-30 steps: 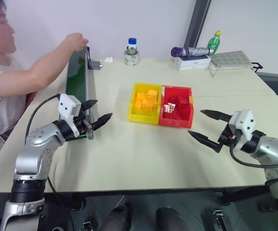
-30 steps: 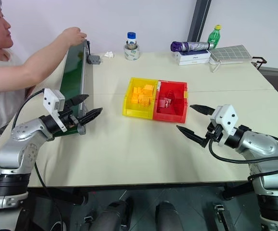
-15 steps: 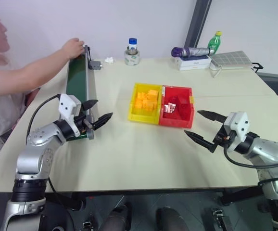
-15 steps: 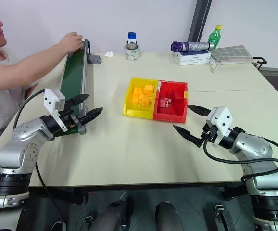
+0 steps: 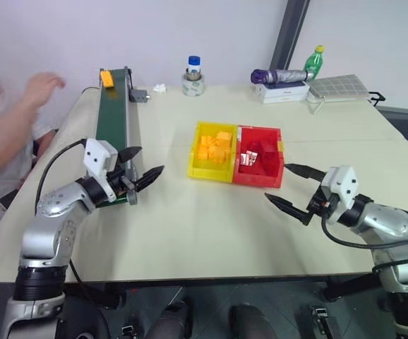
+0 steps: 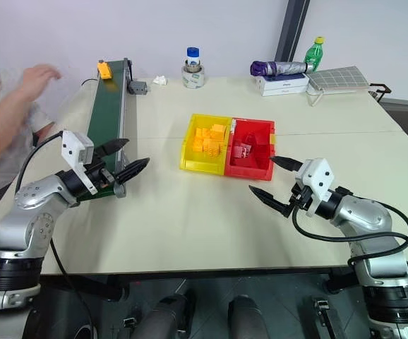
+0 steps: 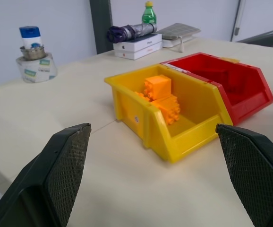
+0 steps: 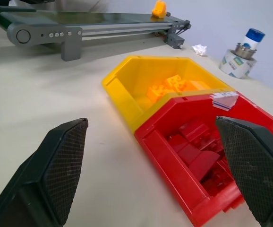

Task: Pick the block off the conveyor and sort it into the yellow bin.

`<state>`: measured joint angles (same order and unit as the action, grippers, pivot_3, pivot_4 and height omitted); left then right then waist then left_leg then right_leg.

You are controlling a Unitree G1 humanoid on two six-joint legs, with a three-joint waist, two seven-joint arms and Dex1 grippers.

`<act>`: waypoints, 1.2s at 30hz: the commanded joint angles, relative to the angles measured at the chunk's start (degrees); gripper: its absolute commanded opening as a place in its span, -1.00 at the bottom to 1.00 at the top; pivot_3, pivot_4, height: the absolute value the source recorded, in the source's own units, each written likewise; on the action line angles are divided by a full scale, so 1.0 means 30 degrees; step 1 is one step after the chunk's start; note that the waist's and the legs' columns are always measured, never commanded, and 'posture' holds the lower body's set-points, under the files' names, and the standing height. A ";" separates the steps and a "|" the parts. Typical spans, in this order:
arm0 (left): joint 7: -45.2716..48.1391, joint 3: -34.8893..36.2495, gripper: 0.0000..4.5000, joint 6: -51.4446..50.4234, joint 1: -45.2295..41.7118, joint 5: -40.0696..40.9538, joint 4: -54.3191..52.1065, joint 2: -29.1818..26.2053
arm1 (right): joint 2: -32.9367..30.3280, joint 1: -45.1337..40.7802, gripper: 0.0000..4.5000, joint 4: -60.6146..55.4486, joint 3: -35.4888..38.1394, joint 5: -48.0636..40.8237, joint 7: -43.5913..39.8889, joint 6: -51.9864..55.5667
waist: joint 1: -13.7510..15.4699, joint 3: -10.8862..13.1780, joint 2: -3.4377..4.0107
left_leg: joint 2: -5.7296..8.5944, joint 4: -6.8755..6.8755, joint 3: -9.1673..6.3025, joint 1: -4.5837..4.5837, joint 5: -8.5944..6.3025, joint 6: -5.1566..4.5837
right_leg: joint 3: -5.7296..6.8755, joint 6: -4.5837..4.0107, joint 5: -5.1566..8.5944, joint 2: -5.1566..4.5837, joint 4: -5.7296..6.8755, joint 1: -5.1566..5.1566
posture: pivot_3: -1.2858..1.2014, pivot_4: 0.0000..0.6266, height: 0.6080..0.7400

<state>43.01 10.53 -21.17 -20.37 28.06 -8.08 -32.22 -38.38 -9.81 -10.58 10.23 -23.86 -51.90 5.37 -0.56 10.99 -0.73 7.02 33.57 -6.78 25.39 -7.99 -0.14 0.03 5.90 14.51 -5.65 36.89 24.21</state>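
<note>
Nearest, two grippers hover over the cream table (image 5: pixel 204 233), both empty, jaws spread wide apart. Left gripper (image 5: pixel 142 164) hangs at the near end of the conveyor (image 5: pixel 112 113), pointing toward the bins. Right gripper (image 5: pixel 294 188) hangs just in front of the red bin (image 5: pixel 259 176), pointing left toward the table's middle.

Mid-table: two bins side by side, touching. Yellow bin (image 5: pixel 202 172) on the left holds a heap of orange blocks (image 5: pixel 214 146), too jumbled to count. Red bin on the right holds red pieces (image 6: pixel 246 151).

The conveyor runs along the table's left side, long axis going away from the robot, small grey motor (image 5: pixel 139 94) at its far end. One block (image 5: pixel 106 78) sits on the belt at that far end, near the motor, its long axis roughly along the belt. A person's hand (image 5: pixel 40 87) is raised in the air left of the conveyor, apart from the block.

Far edge: one tape roll (image 5: pixel 193 85) with a blue-capped jar (image 5: pixel 193 66) on it, a crumpled white scrap (image 5: pixel 159 88), one folded purple umbrella (image 5: pixel 280 75) on a white box (image 5: pixel 285 91), one green bottle (image 5: pixel 314 62), one grid-patterned flat thing (image 5: pixel 338 86). No labels legible.
</note>
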 commanded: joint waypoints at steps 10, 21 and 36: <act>-0.3034 0.1457 0.98 0.0860 0.2585 -0.0435 -0.3625 0.1113 | 0.0479 -0.1404 1.00 0.0581 -0.0347 -0.0191 -0.0421 -0.0488 | 0.0003 -0.0001 0.0002 | -0.0001 -0.0001 0.0007 -0.0001 -0.0001 -0.0001 | -0.0008 -0.0001 0.0001 -0.0003 -0.0005 -0.0001 | 0.03 -0.52 1.00; -0.7478 0.1183 0.98 0.1608 0.3118 -0.3356 -0.4776 0.2534 | 0.1044 -0.2041 1.00 0.1341 -0.0890 0.0032 -0.0613 -0.1046 | 0.0042 -0.0001 0.0002 | -0.0002 0.0055 0.0006 -0.0002 -0.0003 -0.0001 | -0.0001 0.0000 0.0001 0.0000 0.0014 -0.0031 | 0.03 -0.52 1.00; -1.4234 0.0751 0.98 0.2368 0.6542 -0.7277 -0.7621 0.7691 | 0.1088 -0.1704 1.00 0.1173 -0.0716 0.0042 -0.0574 -0.1106 | 0.0460 -0.0002 0.0000 | -0.0017 0.0105 0.0022 0.0002 -0.0017 -0.0015 | 0.0010 0.0052 0.0030 -0.0001 0.0007 -0.0085 | 0.03 -0.52 1.00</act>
<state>1.36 13.45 -14.56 -0.71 6.86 -28.16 -9.54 -34.87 -14.71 -5.66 7.06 -23.32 -53.73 3.00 0.82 10.98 -0.73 6.97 33.88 -6.71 25.39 -8.05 -0.19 0.06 6.05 14.60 -5.65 36.89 23.96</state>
